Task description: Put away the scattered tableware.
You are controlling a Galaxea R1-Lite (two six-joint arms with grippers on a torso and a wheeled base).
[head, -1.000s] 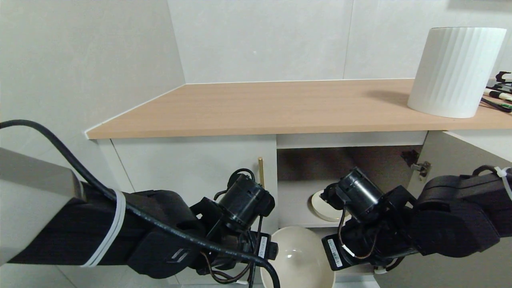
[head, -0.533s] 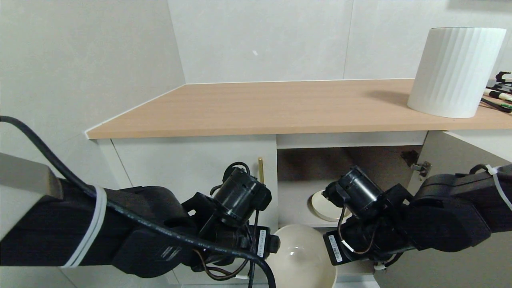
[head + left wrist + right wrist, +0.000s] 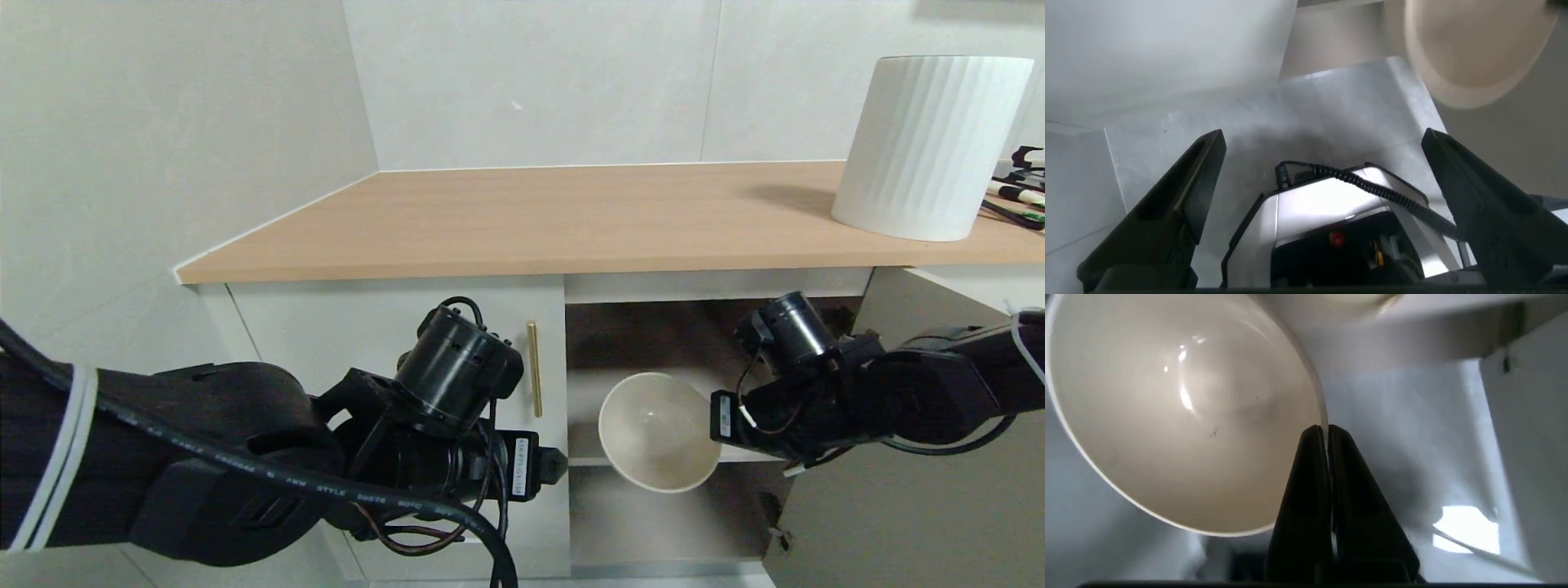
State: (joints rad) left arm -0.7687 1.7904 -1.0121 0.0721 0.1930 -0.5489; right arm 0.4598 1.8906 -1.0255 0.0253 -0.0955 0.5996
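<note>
Pinching bowl (image 3: 653, 429) rim: right end effector (image 3: 1327, 434) clamped narrow, leaving base free to set down | shelf (image 3: 581, 408) just ahead | left end effector (image 3: 1323, 145) wide, empty.

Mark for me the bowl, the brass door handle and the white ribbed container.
bowl (image 3: 653, 433): head view, on its inner surface.
brass door handle (image 3: 535, 367): head view, middle of the bar.
white ribbed container (image 3: 931, 147): head view, middle of its side wall.
</note>
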